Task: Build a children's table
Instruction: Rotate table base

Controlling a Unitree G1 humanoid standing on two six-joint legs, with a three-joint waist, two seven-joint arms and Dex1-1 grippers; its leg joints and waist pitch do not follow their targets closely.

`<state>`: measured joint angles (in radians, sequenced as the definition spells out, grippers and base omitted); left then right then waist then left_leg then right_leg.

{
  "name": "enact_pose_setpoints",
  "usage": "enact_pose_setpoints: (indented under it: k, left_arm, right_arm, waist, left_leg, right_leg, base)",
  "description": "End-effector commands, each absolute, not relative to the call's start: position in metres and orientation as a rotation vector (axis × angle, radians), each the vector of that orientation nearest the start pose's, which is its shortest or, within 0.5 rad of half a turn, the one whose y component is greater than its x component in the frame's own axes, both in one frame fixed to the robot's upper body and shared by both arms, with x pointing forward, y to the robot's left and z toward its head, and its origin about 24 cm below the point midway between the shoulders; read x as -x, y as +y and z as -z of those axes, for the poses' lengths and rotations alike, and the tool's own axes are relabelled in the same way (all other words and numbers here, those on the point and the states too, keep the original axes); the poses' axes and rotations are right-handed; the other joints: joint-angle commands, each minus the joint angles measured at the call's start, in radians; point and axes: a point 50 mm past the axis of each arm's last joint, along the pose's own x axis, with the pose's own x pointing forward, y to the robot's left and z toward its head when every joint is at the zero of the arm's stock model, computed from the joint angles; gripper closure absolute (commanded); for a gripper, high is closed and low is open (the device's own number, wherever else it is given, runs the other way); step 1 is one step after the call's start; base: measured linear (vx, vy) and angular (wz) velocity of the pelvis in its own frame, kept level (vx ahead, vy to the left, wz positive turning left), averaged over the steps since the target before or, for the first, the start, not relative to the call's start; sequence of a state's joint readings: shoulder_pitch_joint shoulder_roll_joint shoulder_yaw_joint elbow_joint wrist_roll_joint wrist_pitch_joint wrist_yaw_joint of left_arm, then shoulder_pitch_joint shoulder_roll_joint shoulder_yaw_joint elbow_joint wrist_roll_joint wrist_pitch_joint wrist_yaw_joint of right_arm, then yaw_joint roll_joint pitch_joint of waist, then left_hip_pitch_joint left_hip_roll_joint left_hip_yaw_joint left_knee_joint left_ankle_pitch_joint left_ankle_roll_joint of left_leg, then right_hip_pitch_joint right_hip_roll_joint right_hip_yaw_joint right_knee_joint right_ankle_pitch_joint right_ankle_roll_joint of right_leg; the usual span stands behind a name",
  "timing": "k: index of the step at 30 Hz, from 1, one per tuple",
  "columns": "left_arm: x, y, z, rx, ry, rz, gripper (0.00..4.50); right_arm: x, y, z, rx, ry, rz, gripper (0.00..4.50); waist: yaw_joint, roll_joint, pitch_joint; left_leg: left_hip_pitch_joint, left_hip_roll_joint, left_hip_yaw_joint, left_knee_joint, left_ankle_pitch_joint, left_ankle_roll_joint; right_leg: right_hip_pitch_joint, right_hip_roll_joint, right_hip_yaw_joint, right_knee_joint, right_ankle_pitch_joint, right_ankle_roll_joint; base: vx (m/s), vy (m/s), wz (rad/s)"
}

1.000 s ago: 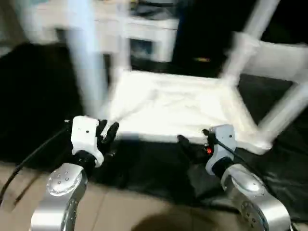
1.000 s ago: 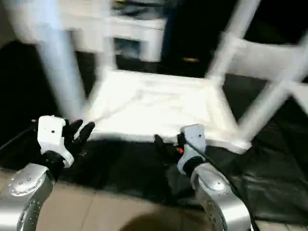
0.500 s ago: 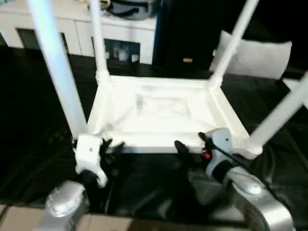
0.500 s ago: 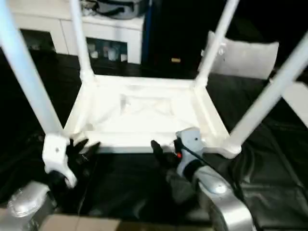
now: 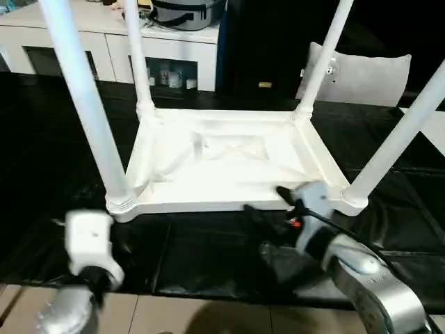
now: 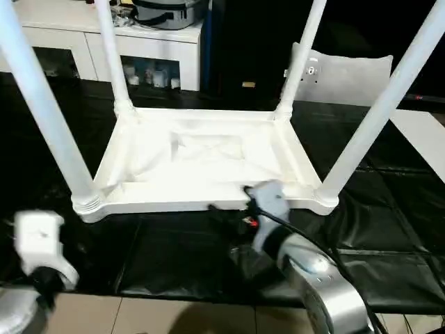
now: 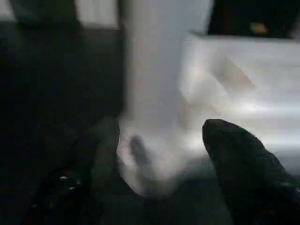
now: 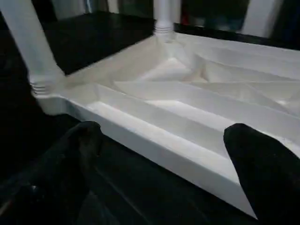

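Table lies upside down on black sheeting on the floor, ribbed underside up, centre of the head views. All four legs stand seated in the corner sockets, rising out of the picture at roughly 10, 11, 1 and 2 o'clock.

Left claw: wrist view shows its two black fingers spread, one either side of the near-left leg's base and socket, not visibly touching it. In the head views the left wrist housing sits at 8 o'clock, low and apart from the table's near-left corner.

Right claw: fingers spread wide, facing the table's near rim; rim lies between them, no contact visible. Head views place it at 5 o'clock, just beside the near edge.

Behind, at 10 to 11 o'clock: white cabinet with glass doors. Pillow at 1 o'clock.
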<state>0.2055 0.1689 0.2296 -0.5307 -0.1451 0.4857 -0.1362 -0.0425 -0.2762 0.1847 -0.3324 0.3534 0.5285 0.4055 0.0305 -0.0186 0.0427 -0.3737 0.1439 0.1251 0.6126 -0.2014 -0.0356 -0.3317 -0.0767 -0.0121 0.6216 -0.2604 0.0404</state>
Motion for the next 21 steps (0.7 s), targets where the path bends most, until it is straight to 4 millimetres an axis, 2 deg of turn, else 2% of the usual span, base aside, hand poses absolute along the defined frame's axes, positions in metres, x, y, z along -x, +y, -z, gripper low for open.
enact_pose_setpoints:
  k: [1,2,4,5,6,7,8,9,11,14,16,18,19,21]
  left_arm:
    - [-0.207,0.23,-0.084,-0.087,0.146,-0.113,1.01]
    - [-0.21,0.236,-0.086,-0.098,0.143,-0.135,1.01]
    - [-0.213,0.241,-0.09,-0.105,0.14,-0.137,0.82]
    - [-0.216,0.239,-0.091,-0.073,0.124,-0.089,0.71]
    - [-0.218,0.237,-0.092,-0.049,0.11,-0.055,0.6]
    - [-0.219,0.236,-0.093,-0.032,0.101,-0.035,0.52]
    - [-0.221,0.235,-0.093,-0.036,0.101,0.004,0.52]
    - [-0.222,0.236,-0.093,-0.035,0.11,0.037,0.47]
    - [-0.225,0.237,-0.094,-0.037,0.11,0.095,0.15]
    - [-0.225,0.239,-0.093,-0.025,0.128,0.162,0.07]
    - [-0.225,0.245,-0.092,-0.03,0.146,0.214,0.03]
    - [-0.23,0.252,-0.092,-0.038,0.165,0.227,0.03]
    - [-0.234,0.257,-0.092,-0.045,0.165,0.222,0.03]
    - [-0.251,0.266,-0.094,-0.057,0.145,0.226,0.03]
  right_arm:
    - [-0.239,-0.12,-0.07,-0.068,0.267,-0.714,0.0]
    - [-0.238,-0.122,-0.068,-0.049,0.276,-0.721,0.0]
    - [-0.237,-0.124,-0.065,-0.026,0.288,-0.73,0.0]
    - [-0.237,-0.125,-0.065,-0.033,0.292,-0.733,0.0]
    - [-0.236,-0.125,-0.064,-0.039,0.295,-0.734,0.0]
    - [-0.236,-0.125,-0.064,-0.045,0.298,-0.735,0.0]
    - [-0.236,-0.126,-0.063,-0.051,0.307,-0.729,0.0]
    - [-0.236,-0.127,-0.061,-0.053,0.318,-0.721,0.0]
    - [-0.234,-0.129,-0.058,-0.059,0.334,-0.711,0.0]
    - [-0.233,-0.131,-0.056,-0.053,0.354,-0.694,0.0]
    - [-0.231,-0.135,-0.052,-0.036,0.375,-0.679,0.0]
    - [-0.231,-0.138,-0.049,-0.023,0.388,-0.662,0.0]
    - [-0.231,-0.139,-0.048,-0.023,0.398,-0.651,0.0]
    - [-0.232,-0.144,-0.039,-0.023,0.466,-0.599,0.0]
  waist:
    - [-0.005,0.015,-0.026]
    - [-0.003,0.02,-0.03]
    - [-0.002,0.021,-0.036]
    - [0.0,0.017,-0.037]
    - [0.001,0.02,-0.036]
    - [0.0,0.018,-0.04]
    - [0.004,0.019,-0.048]
    - [0.006,0.02,-0.051]
    - [0.007,0.022,-0.05]
    - [0.008,0.022,-0.05]
    - [0.008,0.026,-0.046]
    - [0.007,0.024,-0.044]
    - [0.006,0.02,-0.041]
    - [0.011,0.023,-0.04]
  left_leg:
    - [0.015,0.06,-0.03,-0.107,-0.459,-0.09]
    - [0.016,0.061,-0.029,-0.106,-0.436,-0.089]
    - [0.015,0.062,-0.027,-0.105,-0.402,-0.085]
    - [0.013,0.061,-0.024,-0.104,-0.374,-0.079]
    - [0.012,0.061,-0.024,-0.105,-0.364,-0.078]
    - [0.012,0.062,-0.022,-0.103,-0.342,-0.075]
    - [0.012,0.063,-0.022,-0.097,-0.264,-0.061]
    - [0.009,0.063,-0.02,-0.094,-0.218,-0.051]
    - [0.004,0.058,-0.016,-0.091,-0.154,-0.037]
    - [0.006,0.059,-0.013,-0.091,-0.17,-0.038]
    - [0.008,0.062,-0.012,-0.098,-0.222,-0.046]
    - [0.011,0.06,-0.01,-0.1,-0.267,-0.055]
    - [0.012,0.062,-0.009,-0.103,-0.297,-0.06]
    - [0.021,0.058,-0.006,-0.103,-0.335,-0.069]
  right_leg:
    - [-0.018,-0.047,0.028,-0.097,-0.292,-0.104]
    - [-0.018,-0.047,0.029,-0.093,-0.253,-0.109]
    - [-0.013,-0.047,0.027,-0.089,-0.195,-0.123]
    - [-0.011,-0.048,0.026,-0.087,-0.157,-0.133]
    - [-0.012,-0.047,0.027,-0.085,-0.142,-0.138]
    - [-0.01,-0.046,0.026,-0.081,-0.1,-0.149]
    - [-0.004,-0.045,0.024,-0.071,-0.004,-0.16]
    - [-0.003,-0.045,0.024,-0.067,0.054,-0.163]
    - [0.001,-0.041,0.019,-0.06,0.141,-0.172]
    - [0.001,-0.043,0.019,-0.061,0.124,-0.178]
    - [-0.002,-0.044,0.021,-0.065,0.057,-0.183]
    - [-0.007,-0.042,0.023,-0.069,-0.009,-0.177]
    - [-0.009,-0.044,0.024,-0.073,-0.052,-0.175]
    - [-0.022,-0.045,0.028,-0.08,-0.133,-0.169]
  base:
    - [0.0,0.0,0.0]
    - [0.0,0.0,0.0]
    - [0.0,0.0,0.0]
    - [0.0,0.0,0.0]
    - [0.0,0.0,0.0]
    - [0.0,0.0,0.0]
    - [0.05,0.001,-0.01]
    - [0.05,0.001,-0.01]
    - [0.0,0.0,0.0]
    - [0.0,0.0,0.0]
    - [0.0,0.0,0.0]
    - [0.0,0.0,0.0]
    - [0.0,0.0,0.0]
    - [0.0,0.0,0.0]
